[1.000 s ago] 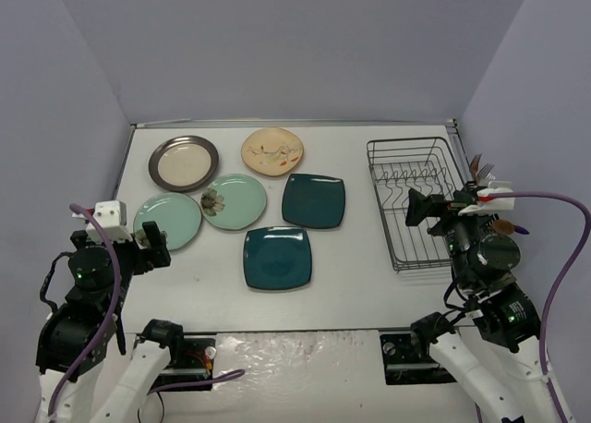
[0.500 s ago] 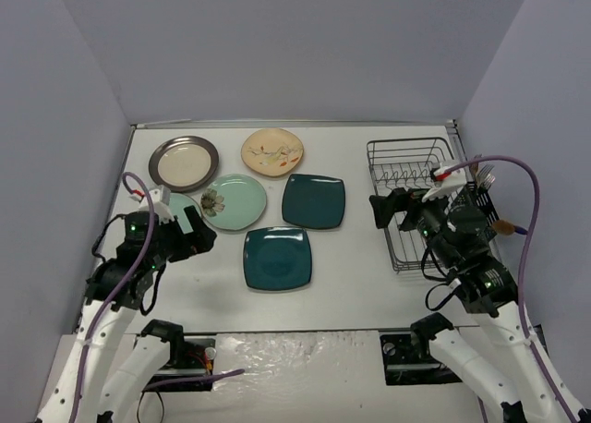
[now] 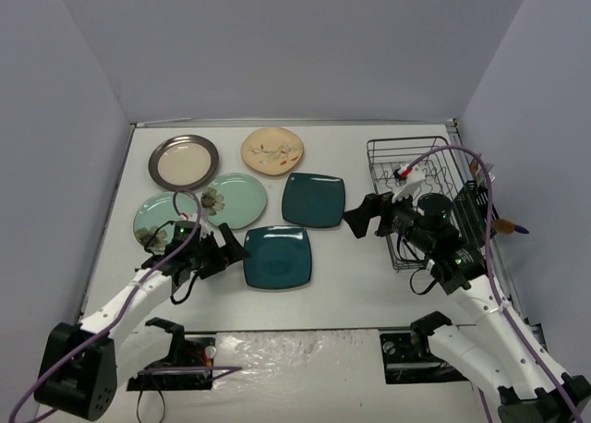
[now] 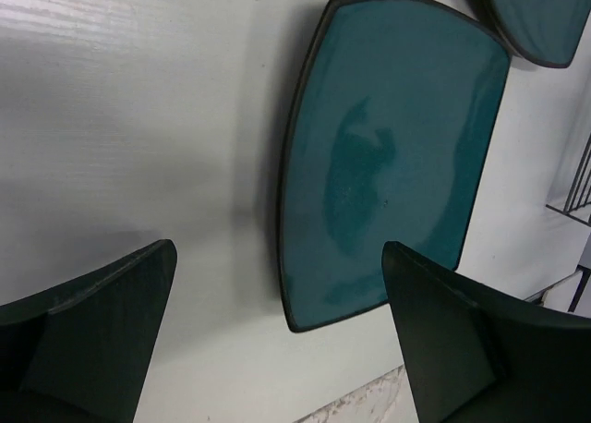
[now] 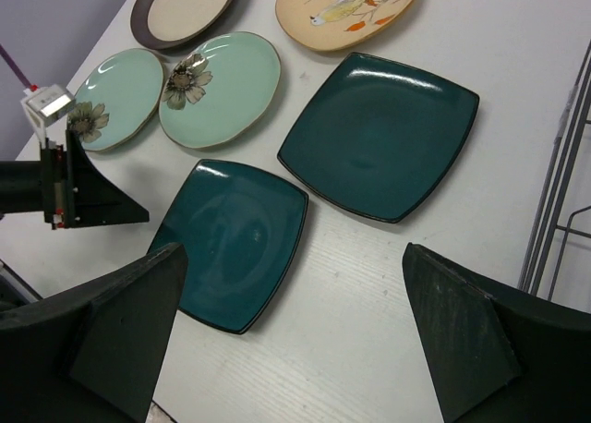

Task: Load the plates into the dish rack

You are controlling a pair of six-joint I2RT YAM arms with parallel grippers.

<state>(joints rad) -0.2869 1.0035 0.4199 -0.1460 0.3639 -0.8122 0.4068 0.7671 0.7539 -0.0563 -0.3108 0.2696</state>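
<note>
Six plates lie flat on the white table (image 3: 351,275). The near dark teal plate (image 3: 277,257) and the far dark teal plate (image 3: 313,200) are in the middle. Two mint-green flower plates (image 3: 234,201) (image 3: 159,218), the cream floral plate (image 3: 272,151) and the grey-brown-rimmed plate (image 3: 184,162) lie behind. My left gripper (image 3: 231,250) is open and empty, low at the near teal plate's left edge (image 4: 392,155). My right gripper (image 3: 358,218) is open and empty, beside the far teal plate (image 5: 379,132). The dish rack (image 3: 388,164) stands empty at the right, partly hidden by the right arm.
The rack's side cutlery holder (image 3: 482,199) holds several utensils. Rack wires (image 5: 554,183) show at the right edge of the right wrist view. The left gripper (image 5: 83,201) shows there too, beside the near teal plate (image 5: 235,243). Walls enclose the table.
Both arms have swung in toward the middle. The left gripper came right and down to the near teal plate's edge. The right gripper moved left off the rack toward the far teal plate.
</note>
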